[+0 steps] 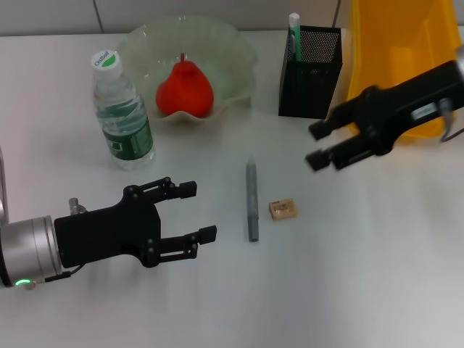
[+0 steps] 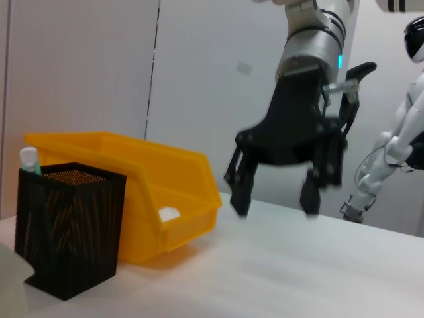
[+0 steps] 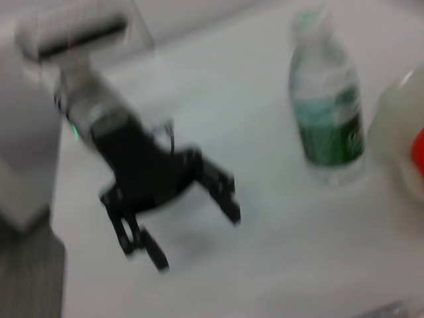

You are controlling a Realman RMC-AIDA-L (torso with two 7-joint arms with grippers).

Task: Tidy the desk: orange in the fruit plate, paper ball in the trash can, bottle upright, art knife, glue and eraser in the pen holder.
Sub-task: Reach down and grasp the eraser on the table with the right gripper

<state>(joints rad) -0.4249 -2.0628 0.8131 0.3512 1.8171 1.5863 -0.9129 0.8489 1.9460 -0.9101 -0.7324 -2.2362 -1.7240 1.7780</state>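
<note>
art knife (image 1: 251,199) lies beside eraser (image 1: 283,209), between both open tools

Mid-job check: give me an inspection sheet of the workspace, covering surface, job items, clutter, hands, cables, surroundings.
Surface: white desk.
Orange: in the fruit plate.
Bottle: upright beside the plate.
Glue: standing in the pen holder.
Art knife: lying flat on the desk.
Eraser: on the desk, beside the knife.
Trash can: a small white object inside, seen from the left wrist.
Clutter: nothing seen.
Left hand: open, empty.
Right hand: open, empty, near the trash can.
Cables: one at the right wrist.
Surroundings: pale wall, another robot behind.
</note>
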